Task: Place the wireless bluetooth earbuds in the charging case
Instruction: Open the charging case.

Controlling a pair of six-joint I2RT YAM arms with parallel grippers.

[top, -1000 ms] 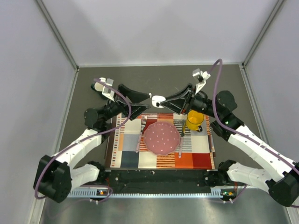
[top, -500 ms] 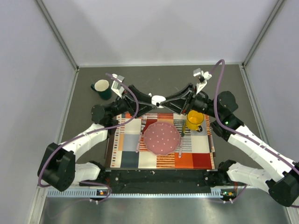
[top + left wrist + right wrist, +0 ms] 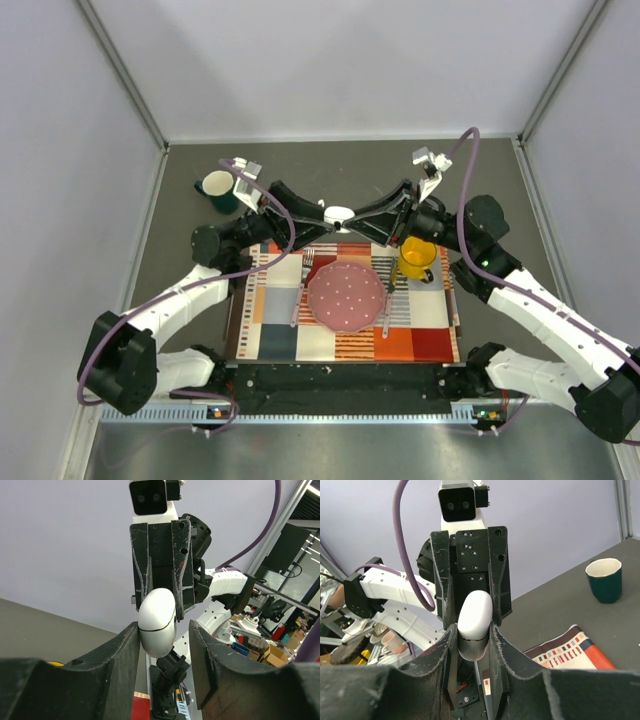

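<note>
The charging case [image 3: 340, 213] is a white rounded case held in the air above the far edge of the mat. My right gripper [image 3: 353, 213] is shut on it; in the right wrist view the case [image 3: 475, 617] sits pinched between my fingers [image 3: 502, 645], its lid closed along a thin seam. My left gripper [image 3: 326, 212] is open around the case's other end; in the left wrist view the case [image 3: 157, 622] rests against one finger [image 3: 122, 650], with a gap to the other. A white earbud lies on the table behind the case.
A checked placemat [image 3: 270, 335] holds a pink plate [image 3: 346, 297], a fork [image 3: 301, 285], a knife [image 3: 388, 310] and a yellow mug [image 3: 417, 256]. A dark green mug [image 3: 216, 186] stands at the back left, also in the right wrist view [image 3: 604, 580].
My left arm has moved slightly right and partly closed its fingers around the case. My right arm has held the case still.
</note>
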